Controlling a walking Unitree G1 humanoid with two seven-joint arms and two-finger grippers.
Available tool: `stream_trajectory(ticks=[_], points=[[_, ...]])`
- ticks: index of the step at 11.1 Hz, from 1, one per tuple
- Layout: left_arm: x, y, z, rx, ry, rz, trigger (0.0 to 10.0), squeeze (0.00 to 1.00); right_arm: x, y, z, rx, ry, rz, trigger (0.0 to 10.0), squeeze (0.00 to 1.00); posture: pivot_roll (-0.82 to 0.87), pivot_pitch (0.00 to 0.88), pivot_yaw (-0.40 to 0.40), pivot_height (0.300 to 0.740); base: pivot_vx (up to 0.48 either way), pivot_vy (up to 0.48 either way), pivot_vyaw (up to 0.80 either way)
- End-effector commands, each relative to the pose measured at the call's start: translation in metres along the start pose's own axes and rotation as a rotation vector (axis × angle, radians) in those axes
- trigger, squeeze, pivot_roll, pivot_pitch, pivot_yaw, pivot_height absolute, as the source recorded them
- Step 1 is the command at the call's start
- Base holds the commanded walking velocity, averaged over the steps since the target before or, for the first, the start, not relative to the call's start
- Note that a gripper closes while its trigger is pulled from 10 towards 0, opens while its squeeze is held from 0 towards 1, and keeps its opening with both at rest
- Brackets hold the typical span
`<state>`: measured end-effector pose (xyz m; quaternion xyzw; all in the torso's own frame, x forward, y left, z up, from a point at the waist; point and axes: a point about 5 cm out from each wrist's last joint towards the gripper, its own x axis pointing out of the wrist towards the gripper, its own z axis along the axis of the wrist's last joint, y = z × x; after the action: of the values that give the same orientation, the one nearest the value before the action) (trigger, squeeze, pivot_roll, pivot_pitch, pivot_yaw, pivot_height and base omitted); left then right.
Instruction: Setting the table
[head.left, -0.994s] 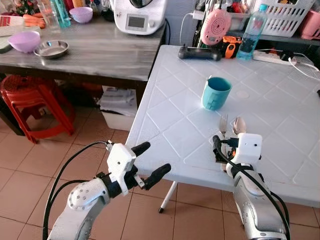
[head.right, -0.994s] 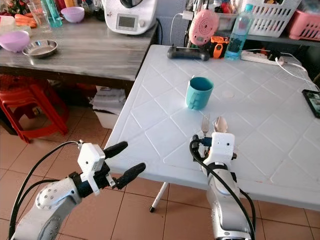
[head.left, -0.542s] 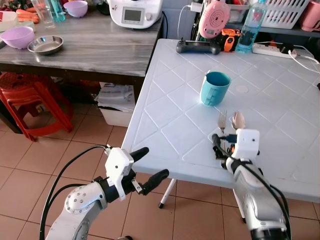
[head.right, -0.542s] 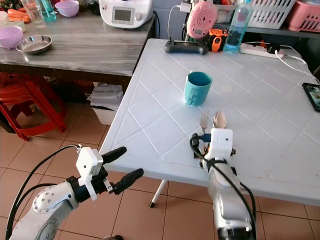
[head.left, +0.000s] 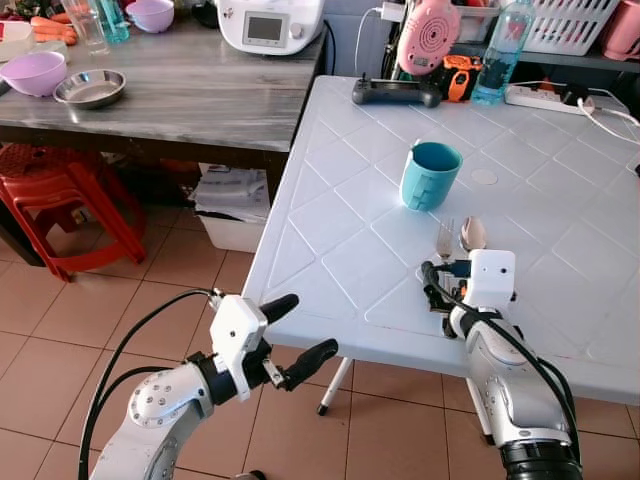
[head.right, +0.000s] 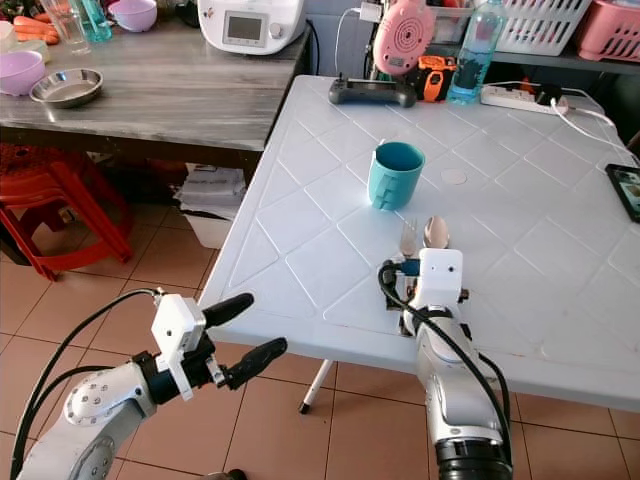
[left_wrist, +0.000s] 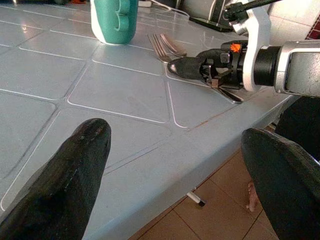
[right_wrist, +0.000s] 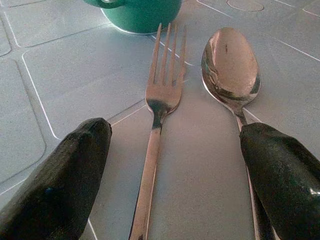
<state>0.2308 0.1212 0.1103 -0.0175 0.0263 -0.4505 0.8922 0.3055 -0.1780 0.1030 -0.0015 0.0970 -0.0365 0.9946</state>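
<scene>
Left gripper (head.left: 298, 328): nearest the camera, held off the worktop's near-left edge above the tiled floor (head.left: 60, 310); jaws spread, holding nothing.
Right gripper (right_wrist: 175, 175): low over the near edge of the white worktop (head.left: 340, 200), jaws spread, one finger to each side of the cutlery handles; they grip nothing.
Fork (right_wrist: 159, 107): lies flat on the worktop near its near edge, tines pointing towards the far edge, handle running back between the right gripper's fingers.
Spoon (right_wrist: 231, 70): flat, just right of the fork and parallel to it, bowl facing up; not touching the fork.
Mug (head.left: 430, 177): teal, upright, just beyond the fork's tines, towards the middle of the worktop.
Far edge of worktop: a black controller (head.left: 396, 92), a pink round device (head.left: 431, 35) and a clear water bottle (head.left: 498, 55) stand in a row; a white power strip (head.left: 548, 98) lies towards the far-right corner.
Side counter (head.left: 190, 90): grey wood, beyond the worktop's left edge; carries a steel dish (head.left: 90, 88), two purple bowls (head.left: 41, 73) and a white kitchen machine (head.left: 270, 24).
Under the counter: red stools (head.left: 60, 200).
</scene>
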Motion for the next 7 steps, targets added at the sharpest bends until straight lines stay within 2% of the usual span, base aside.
stream_trajectory(ticks=[1,4,7], points=[[-0.002,0.003,-0.001,0.004,0.007,0.002,10.0,0.00,-0.004,-0.001,0.000,-0.001,0.012,-0.019,10.0,0.00,0.08,0.138,-0.007,0.740,0.000,0.000,0.00],[-0.001,0.003,-0.001,0.003,0.008,-0.001,10.0,0.00,-0.011,0.006,0.017,0.002,-0.051,-0.021,10.0,0.00,0.08,0.136,-0.005,0.740,0.000,0.000,0.00],[0.001,0.002,0.000,0.000,0.005,-0.004,10.0,0.00,-0.008,0.005,0.022,0.001,-0.058,-0.027,10.0,0.00,0.07,0.134,-0.005,0.740,0.000,0.000,0.00]])
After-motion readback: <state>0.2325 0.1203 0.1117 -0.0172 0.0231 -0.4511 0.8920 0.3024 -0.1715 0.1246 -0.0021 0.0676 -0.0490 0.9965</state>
